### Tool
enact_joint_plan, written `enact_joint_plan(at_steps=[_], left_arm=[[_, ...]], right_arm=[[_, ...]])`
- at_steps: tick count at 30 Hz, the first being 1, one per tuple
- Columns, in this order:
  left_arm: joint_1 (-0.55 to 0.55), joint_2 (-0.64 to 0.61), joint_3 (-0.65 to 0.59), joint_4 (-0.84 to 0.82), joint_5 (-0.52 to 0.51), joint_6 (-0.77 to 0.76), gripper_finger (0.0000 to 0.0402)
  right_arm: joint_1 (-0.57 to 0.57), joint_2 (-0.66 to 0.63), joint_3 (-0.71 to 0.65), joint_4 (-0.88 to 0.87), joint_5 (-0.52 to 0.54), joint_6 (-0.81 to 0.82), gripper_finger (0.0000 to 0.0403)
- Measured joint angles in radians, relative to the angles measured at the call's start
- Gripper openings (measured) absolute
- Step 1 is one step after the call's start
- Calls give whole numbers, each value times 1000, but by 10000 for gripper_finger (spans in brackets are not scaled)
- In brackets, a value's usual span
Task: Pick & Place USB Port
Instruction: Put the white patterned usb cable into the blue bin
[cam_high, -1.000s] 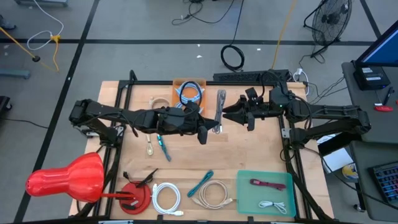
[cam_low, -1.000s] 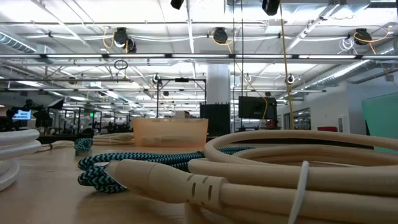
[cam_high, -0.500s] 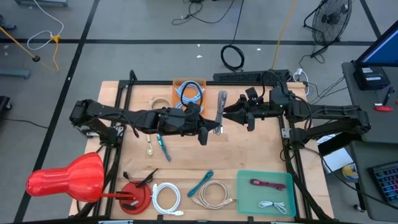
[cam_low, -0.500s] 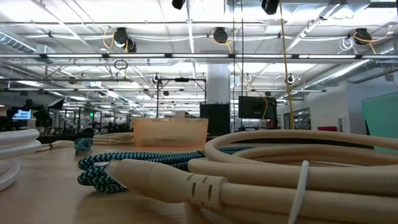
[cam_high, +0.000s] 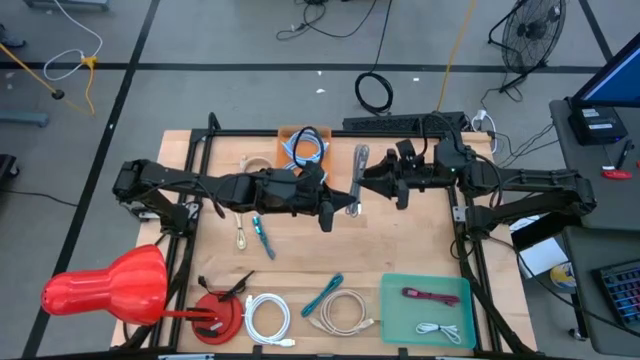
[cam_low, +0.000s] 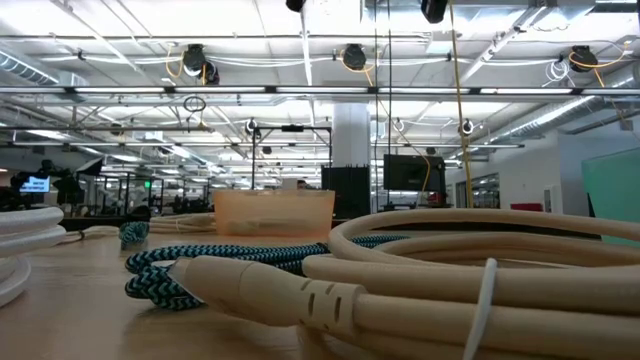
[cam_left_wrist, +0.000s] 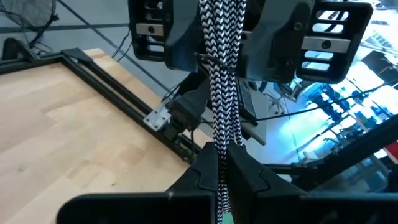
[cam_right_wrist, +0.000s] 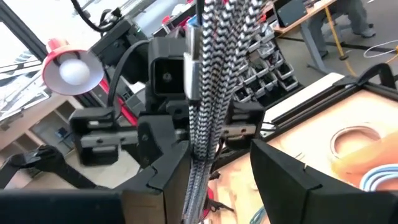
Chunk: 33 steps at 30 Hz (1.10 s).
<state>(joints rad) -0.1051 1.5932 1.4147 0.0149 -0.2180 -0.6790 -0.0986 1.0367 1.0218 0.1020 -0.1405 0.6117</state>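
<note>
1. At the table's left edge in the high view sits a red lamp-shaped object (cam_high: 105, 288), with a red round base (cam_high: 217, 314) just beside it toward the front.
2. A coiled white cable (cam_high: 267, 318), a teal braided cable (cam_high: 323, 294) and a cream coiled cable (cam_high: 343, 313) lie in a row along the front of the wooden table (cam_high: 400, 245); in the low view the cream cable (cam_low: 400, 280) fills the foreground with the teal one (cam_low: 200, 265) behind it.
3. The left arm reaches across the middle of the table. The left gripper (cam_high: 347, 207) holds the lower end of a black-and-white braided USB cable (cam_high: 355, 180), and in the left wrist view its fingers (cam_left_wrist: 205, 171) are pressed together on the braid (cam_left_wrist: 221, 93).
4. An orange bin (cam_high: 304, 140) stands at the back of the table, holding a coiled light-blue cable (cam_high: 306, 150); a cream coil (cam_high: 259, 163) lies just left of it.
5. The braided cable hangs in the air between the two grippers, above the table's centre, right of the orange bin.
6. The right gripper (cam_high: 366, 176) meets the cable's upper part from the right. In the right wrist view its fingers (cam_right_wrist: 171, 168) stand apart on either side of the braid (cam_right_wrist: 211, 81), not clamped.
7. A green tray (cam_high: 390, 300) at the front right holds a dark red cable (cam_high: 430, 295) and a small white cable (cam_high: 440, 331).
</note>
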Motion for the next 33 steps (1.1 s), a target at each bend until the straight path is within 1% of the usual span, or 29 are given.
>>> enact_joint_plan(at_steps=[7, 10, 12, 14, 16, 18, 19, 21, 24, 26, 29, 31, 33], left_arm=[[2, 30, 0, 41, 34, -3, 8], [2, 36, -1, 44, 14, -3, 8], [7, 35, -1, 46, 24, -5, 8], [12, 35, -1, 43, 45, -13, 11], [13, 35, -1, 42, 63, -15, 26], [15, 35, -1, 42, 101, -11, 46], [16, 33, -1, 40, 120, -9, 56], [17, 19, -1, 7, 141, -11, 71], [15, -23, -1, -80, 117, -12, 76], [16, -60, -1, -161, 69, -6, 71], [17, -124, -1, -301, -8, 16, 57], [16, -170, -1, -374, -40, 36, 47], [16, -208, -1, -434, -69, 69, 36]], right_arm=[[0, 4, 0, 1, 8, 7, 158], [0, 13, 0, -1, -3, 26, 146], [0, 13, 0, -3, -21, 38, 127], [0, 13, 0, -6, -31, 42, 98], [0, 13, 0, -8, -48, 41, 61], [0, 8, 0, -9, -75, 35, 23], [0, 6, 0, -11, -85, 34, 16], [1, 1, 0, -38, -101, 53, 17], [-1, -16, 0, -153, -141, 62, 15], [0, -34, 0, -256, -210, 62, 13], [1, -62, 0, -474, -344, 76, 12], [13, -82, 0, -647, -418, 87, 12], [54, -106, 0, -796, -434, 91, 12]])
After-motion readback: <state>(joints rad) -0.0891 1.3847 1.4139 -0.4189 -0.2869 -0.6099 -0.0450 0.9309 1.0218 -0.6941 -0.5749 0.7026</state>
